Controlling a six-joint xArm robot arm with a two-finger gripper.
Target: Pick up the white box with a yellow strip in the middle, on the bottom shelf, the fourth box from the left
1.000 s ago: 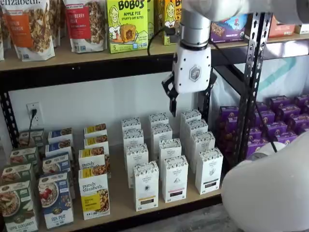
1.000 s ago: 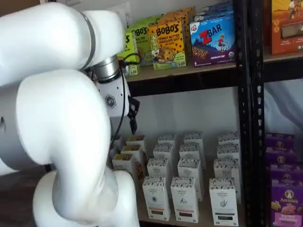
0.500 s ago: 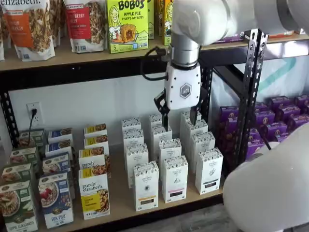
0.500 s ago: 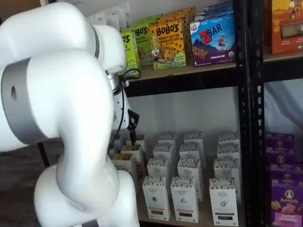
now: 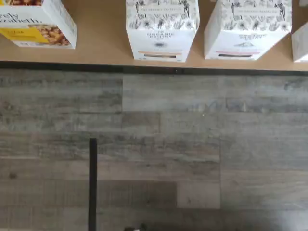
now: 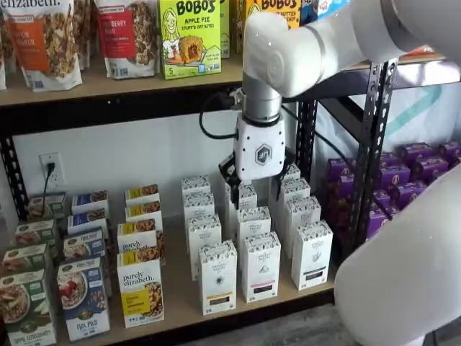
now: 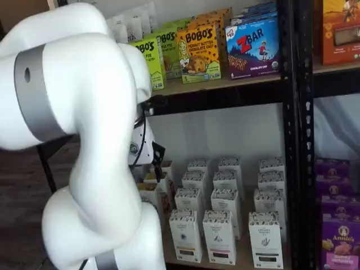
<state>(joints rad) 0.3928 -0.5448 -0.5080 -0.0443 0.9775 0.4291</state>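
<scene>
The white box (image 6: 217,277) stands at the front of its column on the bottom shelf (image 6: 180,297), a tan strip low on its front. It also shows in the wrist view, the white box (image 5: 161,29) at the shelf's (image 5: 101,45) front edge, and in a shelf view (image 7: 185,235). My gripper (image 6: 256,189) hangs in front of the white cartons, above and a little right of the white box, clear of it. Its jaws stand open with nothing held. Elsewhere the arm hides all but one black finger (image 7: 158,155).
A like carton with a pink strip (image 6: 260,267) and one with a black strip (image 6: 311,254) stand right of the target; a purely elizabeth box (image 6: 140,292) stands left. A black upright (image 6: 371,144) and purple boxes (image 6: 414,180) lie right. Wood floor (image 5: 154,144) runs below the rail.
The gripper has moved left and lower, from under the upper shelf down to the level of the rear white cartons. Its jaws have stayed open.
</scene>
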